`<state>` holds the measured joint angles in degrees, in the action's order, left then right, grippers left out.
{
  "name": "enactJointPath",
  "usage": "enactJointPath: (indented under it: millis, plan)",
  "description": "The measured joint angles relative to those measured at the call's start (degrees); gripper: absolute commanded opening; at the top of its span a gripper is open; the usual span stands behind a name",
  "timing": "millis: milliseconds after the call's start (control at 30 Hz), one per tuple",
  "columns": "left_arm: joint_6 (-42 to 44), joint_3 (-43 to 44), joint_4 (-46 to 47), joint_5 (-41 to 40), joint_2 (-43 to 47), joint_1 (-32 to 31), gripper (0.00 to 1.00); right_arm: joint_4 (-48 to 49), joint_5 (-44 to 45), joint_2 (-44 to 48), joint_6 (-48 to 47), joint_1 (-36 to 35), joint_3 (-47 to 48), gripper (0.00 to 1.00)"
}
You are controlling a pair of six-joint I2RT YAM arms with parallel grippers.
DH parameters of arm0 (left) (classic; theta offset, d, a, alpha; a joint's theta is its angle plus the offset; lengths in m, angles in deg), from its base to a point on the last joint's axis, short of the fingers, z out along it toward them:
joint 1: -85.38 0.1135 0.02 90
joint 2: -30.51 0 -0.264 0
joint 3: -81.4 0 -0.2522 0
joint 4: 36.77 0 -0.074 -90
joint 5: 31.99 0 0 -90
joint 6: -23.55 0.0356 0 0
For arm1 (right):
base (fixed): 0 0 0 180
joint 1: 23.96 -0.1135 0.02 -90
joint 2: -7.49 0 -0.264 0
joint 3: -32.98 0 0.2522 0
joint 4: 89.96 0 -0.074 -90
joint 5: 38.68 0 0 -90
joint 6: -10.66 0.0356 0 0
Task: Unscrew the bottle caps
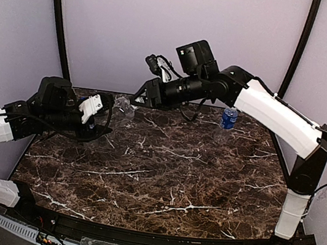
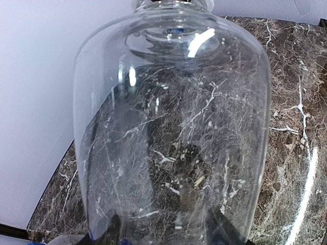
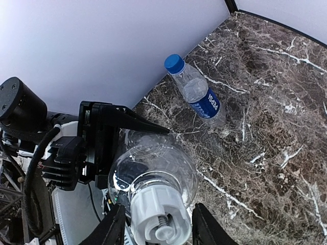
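One labelled bottle (image 1: 229, 118), upright, at table (image 1: 173, 180) edge

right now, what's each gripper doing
left gripper: closed on the clear bottle
right gripper: looks closed on the white cap of that bottle

One spot of print noted: the blue label (image 3: 208, 103) on the blue-capped bottle (image 3: 196, 92) standing near the back wall. The right wrist view shows bold white letters running lengthwise along the label, like a brand name, but too blurred to spell with any certainty. From overhead the same bottle (image 1: 229, 118) shows only a blue band, its lettering too small to read.
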<state>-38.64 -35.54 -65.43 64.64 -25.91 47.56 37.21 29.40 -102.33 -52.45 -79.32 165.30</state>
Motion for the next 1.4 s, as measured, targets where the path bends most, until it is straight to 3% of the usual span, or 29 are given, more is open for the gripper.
enactJointPath:
  millis: [233, 367, 500, 767, 967, 1133, 1400]
  plan:
    - [0.11, -0.35, 0.13, 0.46, 0.28, 0.04, 0.44, 0.02, -2.03, -0.15, -0.09, 0.31, 0.00, 0.00]
    - [0.07, -0.72, -0.22, 2.03, 0.90, 0.07, 0.44, 0.17, -4.48, -0.15, -2.73, 0.50, -0.22, 0.00]
    - [-0.02, -0.74, -3.32, 7.10, 1.29, 0.72, 0.45, 0.07, -6.56, 0.87, -12.37, -0.17, -2.56, 0.00]
    - [4.15, -0.68, -18.14, 31.69, 1.60, -0.39, 0.45, 0.52, -4.20, 14.40, -53.81, -10.69, -20.90, 0.00]
    - [6.49, -0.68, -21.79, 38.47, 1.60, -0.72, 0.45, 3.10, 4.26, 17.27, -77.35, -16.55, -24.04, 0.00]
    - [6.51, -0.68, -22.80, 38.58, 1.57, -0.26, 0.46, 6.01, 9.42, 18.16, -87.41, -18.18, -26.45, 0.00]
    - [6.69, -0.72, -22.36, 37.88, 1.66, -0.31, 0.46, 10.21, 11.15, 20.41, -91.14, -18.36, -30.51, 0.00]
